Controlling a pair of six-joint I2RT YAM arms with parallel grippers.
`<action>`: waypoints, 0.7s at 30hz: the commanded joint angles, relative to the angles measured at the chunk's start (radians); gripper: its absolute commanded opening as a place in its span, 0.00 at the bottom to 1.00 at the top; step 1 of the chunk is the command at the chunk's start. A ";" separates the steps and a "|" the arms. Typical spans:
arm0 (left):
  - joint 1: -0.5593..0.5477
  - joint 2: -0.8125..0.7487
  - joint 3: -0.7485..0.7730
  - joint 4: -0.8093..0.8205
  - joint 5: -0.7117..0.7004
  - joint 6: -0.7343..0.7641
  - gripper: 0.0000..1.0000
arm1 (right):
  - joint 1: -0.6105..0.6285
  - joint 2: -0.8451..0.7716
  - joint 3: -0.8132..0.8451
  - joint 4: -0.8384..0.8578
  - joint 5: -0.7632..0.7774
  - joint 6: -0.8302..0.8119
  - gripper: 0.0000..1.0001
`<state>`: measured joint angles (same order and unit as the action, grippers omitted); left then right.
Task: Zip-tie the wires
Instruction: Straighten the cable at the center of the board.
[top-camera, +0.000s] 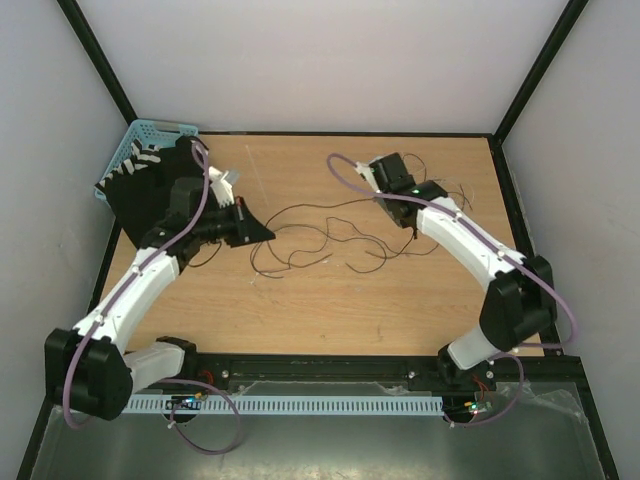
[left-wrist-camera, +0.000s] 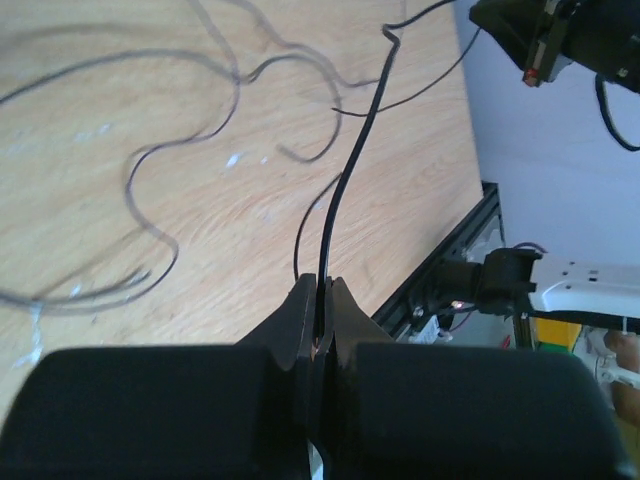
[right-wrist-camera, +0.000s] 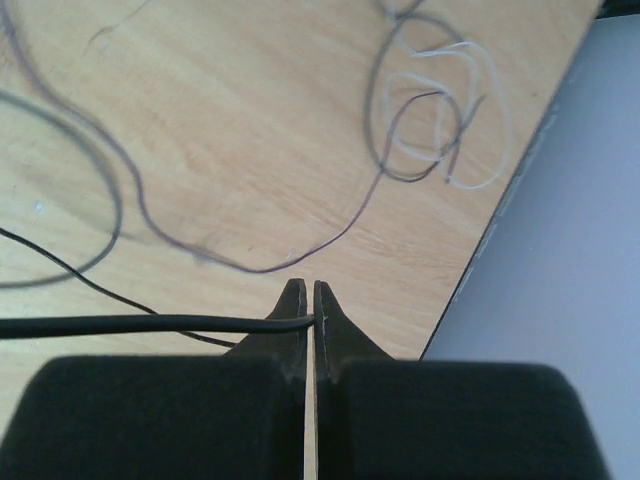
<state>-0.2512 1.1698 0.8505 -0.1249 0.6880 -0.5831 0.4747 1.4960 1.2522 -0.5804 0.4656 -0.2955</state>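
Top external view: thin black wires (top-camera: 320, 240) are strewn in loose curls across the wooden table (top-camera: 400, 300). Left wrist view: one strand is pinched in the closed left gripper (left-wrist-camera: 322, 300) and runs ahead from its tips. Right wrist view: the right gripper (right-wrist-camera: 308, 305) is clamped on a strand entering from the left.

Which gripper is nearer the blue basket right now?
Left. The left gripper pinches the wires a short way right of the blue basket; the right gripper holds them farther right.
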 joint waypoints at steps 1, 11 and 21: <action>0.084 -0.068 -0.063 -0.231 0.007 0.087 0.00 | 0.042 0.094 0.072 -0.243 -0.016 0.016 0.00; 0.228 -0.067 -0.151 -0.247 0.198 0.078 0.00 | 0.073 0.196 0.136 -0.345 -0.104 0.019 0.00; 0.270 0.009 -0.170 -0.228 0.076 0.039 0.00 | 0.075 0.387 0.294 -0.347 -0.055 -0.006 0.00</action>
<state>0.0093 1.1782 0.6899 -0.3515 0.8463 -0.5262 0.5480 1.8229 1.4864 -0.8799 0.3702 -0.2886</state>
